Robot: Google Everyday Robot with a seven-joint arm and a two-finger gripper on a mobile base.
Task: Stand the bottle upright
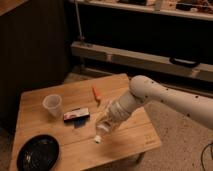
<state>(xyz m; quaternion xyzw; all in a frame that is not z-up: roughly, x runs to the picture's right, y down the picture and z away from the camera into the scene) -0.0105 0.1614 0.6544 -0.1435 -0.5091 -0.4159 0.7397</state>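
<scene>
My gripper hangs tilted over the middle of the table (137, 137). Its white tip (97, 140) points down and to the front-left, over the wood. The arm comes in to my gripper (111, 116) from the right.

Handling, as I judge it: I cannot make out any contact between my fingers and a bottle, so I cannot judge its weight or firmness. The smooth label surface may slip and let it rotate in my grip. The preferred hold is across the mid-body, clear of the cap. The narrow base makes it tip easily when I release it.

Around it: a flat red-and-white packet (76, 115) lies just to the left, an orange carrot-like item (96, 93) sits behind, a translucent cup (52, 105) stands farther left, and a black dish (37, 152) sits at the front-left corner.

Not resolved: my fingers merge with the gripper's pale body, so I cannot tell their exact outline, or whether and where they contact a bottle. I also cannot tell whether the white tip touches the table.
</scene>
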